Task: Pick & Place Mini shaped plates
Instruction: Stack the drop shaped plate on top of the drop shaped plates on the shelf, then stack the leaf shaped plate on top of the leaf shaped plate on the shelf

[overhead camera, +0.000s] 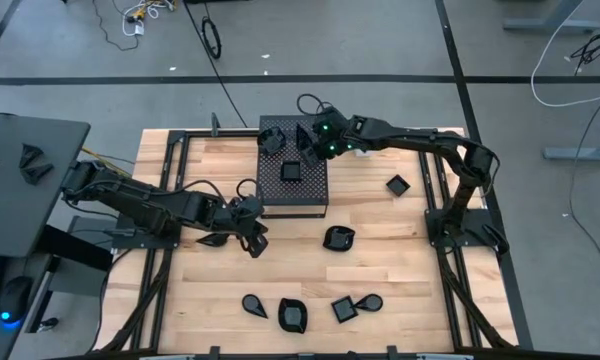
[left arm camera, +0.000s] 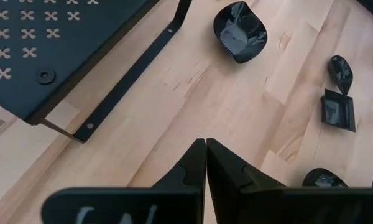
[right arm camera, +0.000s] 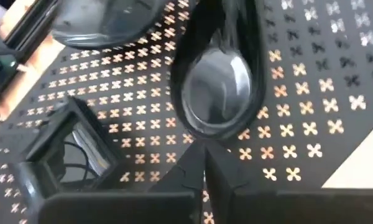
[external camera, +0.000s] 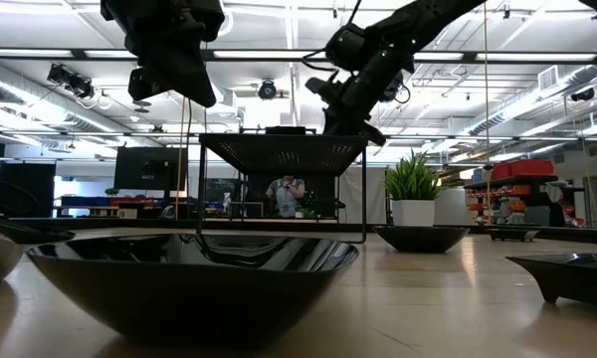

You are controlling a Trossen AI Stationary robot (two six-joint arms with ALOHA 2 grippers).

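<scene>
4 mini shaped plates lie along the near edge of the wooden table point(overhead camera: 380, 250): a teardrop plate point(overhead camera: 253, 303), a rounded-leaf plate point(overhead camera: 293, 315), a square plate point(overhead camera: 343, 309) and a second teardrop plate point(overhead camera: 368, 300) just beside that square one. Further in, another rounded-leaf plate point(overhead camera: 338, 238) sits alone mid-table. The left gripper point(overhead camera: 256, 243) hangs above bare wood at mid-table, just in front of the near left corner of the perforated box point(overhead camera: 305, 195); its fingers point(left arm camera: 193, 168) are pressed together with nothing between them. A dark plate point(overhead camera: 213, 240) lies on the wood just beside that arm. To the right, 1 square plate point(overhead camera: 397, 184) rests near the right arm's base, well apart from the others. On the perforated box top, 1 square plate point(overhead camera: 290, 171) sits near the middle and another plate point(overhead camera: 271, 139) at the far left corner. The right gripper point(overhead camera: 308, 140) is over the far part of the box; its fingers point(right arm camera: 186, 168) are closed, and a teardrop plate point(right arm camera: 217, 87) stands tilted on the box top just beyond their tips. Whether they touch it cannot be told. A potted plant point(external camera: 413, 194) stands on the far part of the table.
</scene>
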